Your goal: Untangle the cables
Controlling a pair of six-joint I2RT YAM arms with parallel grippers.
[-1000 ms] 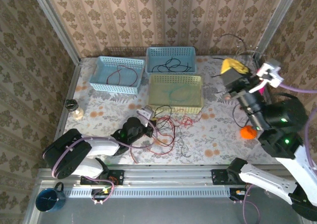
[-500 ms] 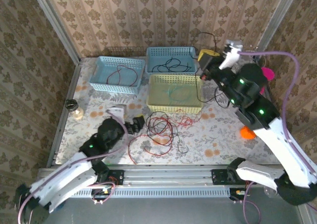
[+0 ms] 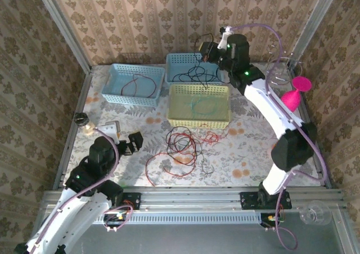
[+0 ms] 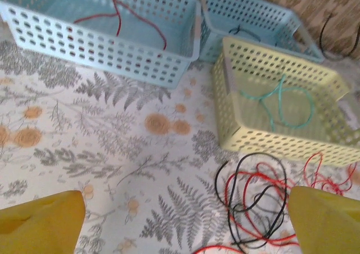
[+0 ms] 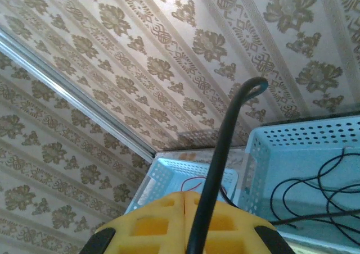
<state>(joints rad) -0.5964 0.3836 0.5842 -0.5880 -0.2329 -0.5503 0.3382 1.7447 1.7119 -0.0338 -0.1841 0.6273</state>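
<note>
Cables [image 3: 183, 147] tangled on floral table [image 3: 247, 153], damask walls [image 3: 140, 18]

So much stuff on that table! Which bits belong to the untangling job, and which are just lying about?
Job: tangled red and black cables; black cable in the right pincer; left blue basket; back blue basket; yellow basket.
Lying about: small jar; pink goblet; clear glass.

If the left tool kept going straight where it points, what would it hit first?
Most likely the flowered table, just left of the tangled cables; the yellow basket lies further on. Depth is unclear.
</note>
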